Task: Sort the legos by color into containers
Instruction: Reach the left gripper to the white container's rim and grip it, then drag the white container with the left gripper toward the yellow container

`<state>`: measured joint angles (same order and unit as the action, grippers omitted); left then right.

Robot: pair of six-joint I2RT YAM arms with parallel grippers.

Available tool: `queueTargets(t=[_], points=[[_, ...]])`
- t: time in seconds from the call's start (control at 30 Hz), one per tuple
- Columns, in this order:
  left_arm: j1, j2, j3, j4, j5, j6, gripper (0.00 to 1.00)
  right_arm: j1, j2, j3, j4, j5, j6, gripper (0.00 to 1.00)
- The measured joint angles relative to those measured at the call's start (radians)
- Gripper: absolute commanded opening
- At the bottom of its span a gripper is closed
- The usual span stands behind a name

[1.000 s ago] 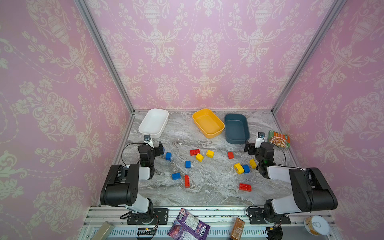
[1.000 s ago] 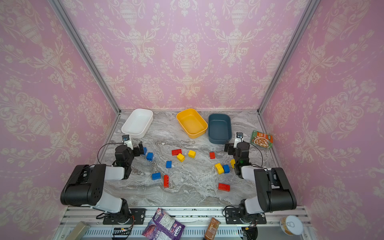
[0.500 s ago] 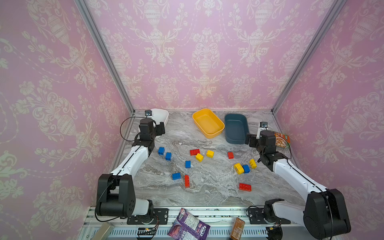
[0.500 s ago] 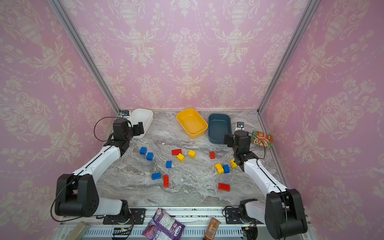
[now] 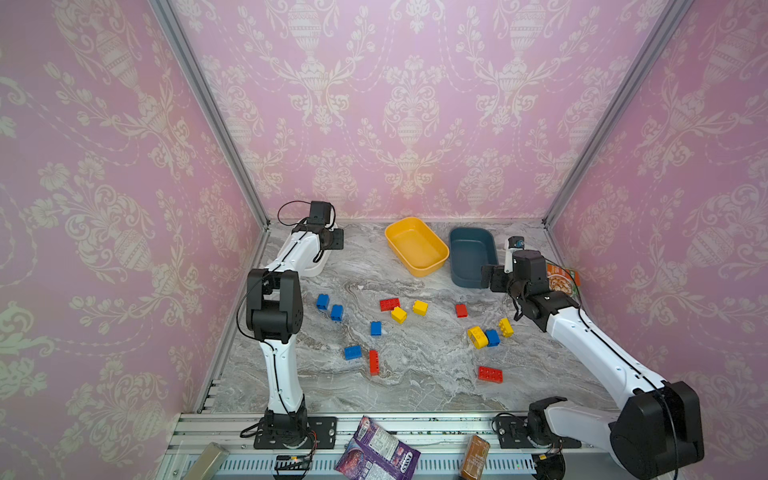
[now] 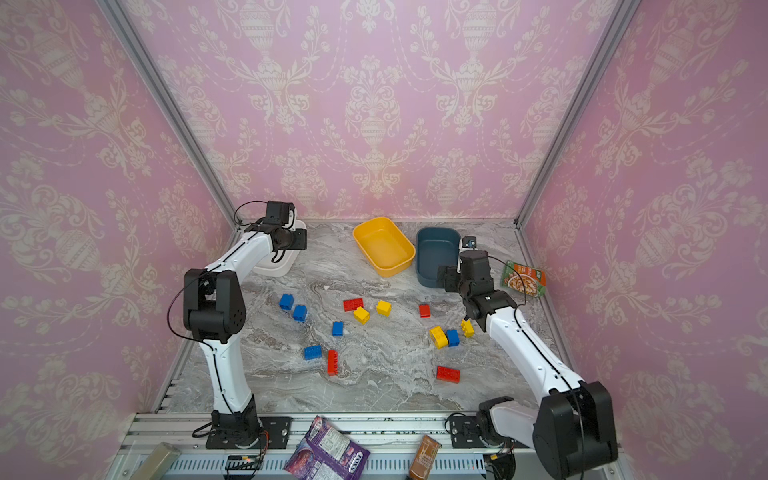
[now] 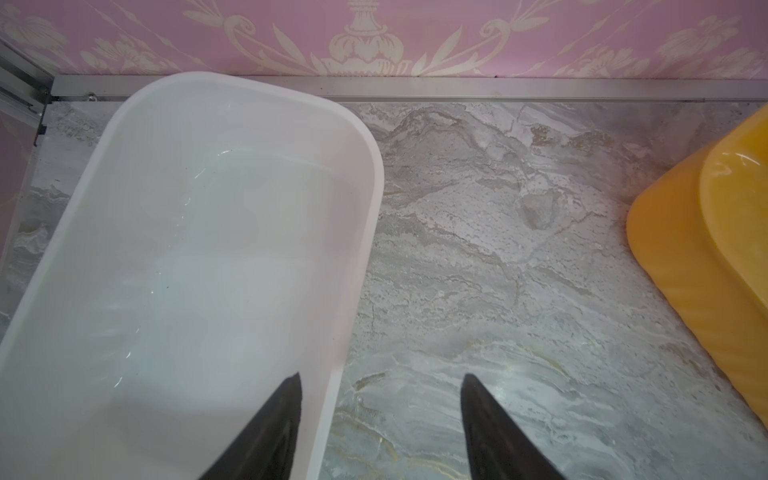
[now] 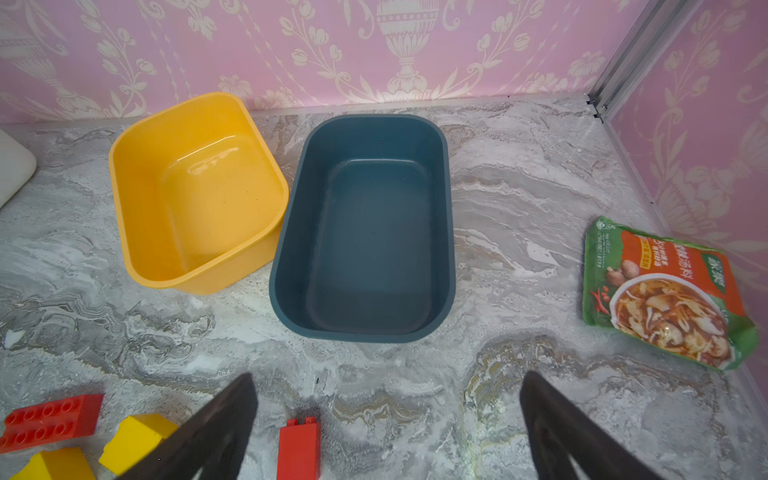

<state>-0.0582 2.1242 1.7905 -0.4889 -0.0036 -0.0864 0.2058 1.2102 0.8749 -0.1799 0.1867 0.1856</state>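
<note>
We note L gripper (image 7: pixel 382 376), jaws half-spread & empty, astride long wall of white tub (image 7: pixel 208 228); R gripper (image 8: pixel 388 374), wide & empty, well apart.

Looks like a robot test booth in a lab, not a home. Pink wallpaper panels (image 5: pixel 415 124) are fixed in bare metal posts (image 5: pixel 208 108), the table top (image 5: pixel 415 382) has a marble pattern, & left arm (image 5: pixel 276 374) + right arm (image 5: pixel 602 357) are bolted to a slotted rail (image 5: pixel 436 424) w/ loose cables.
</note>
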Motion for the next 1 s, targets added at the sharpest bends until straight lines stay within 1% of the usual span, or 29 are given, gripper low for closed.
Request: queueTargets(t=[0.07,0.2,0.33,0.53,0.83,1.0], points=[[0.002,0.05,0.067,-0.049,-0.001,0.003,0.59,0.001,0.006,0.008,-0.013,-0.008,0.0,1.0],[0.009,0.133,0.176,-0.138,-0.002,0.012,0.52,0.003,0.02,0.014,-0.025,-0.018,0.0,1.0],[0.011,0.193,0.244,-0.199,-0.005,0.018,0.45,0.006,0.028,0.018,-0.038,-0.025,0.0,1.0],[0.012,0.223,0.259,-0.241,-0.024,0.017,0.32,0.006,0.04,0.025,-0.04,-0.04,0.0,1.0],[0.016,0.227,0.262,-0.254,-0.058,0.014,0.17,0.006,0.045,0.026,-0.04,-0.051,0.002,1.0],[0.016,0.227,0.262,-0.254,-0.058,0.01,0.12,0.006,0.045,0.026,-0.041,-0.054,0.002,1.0]])
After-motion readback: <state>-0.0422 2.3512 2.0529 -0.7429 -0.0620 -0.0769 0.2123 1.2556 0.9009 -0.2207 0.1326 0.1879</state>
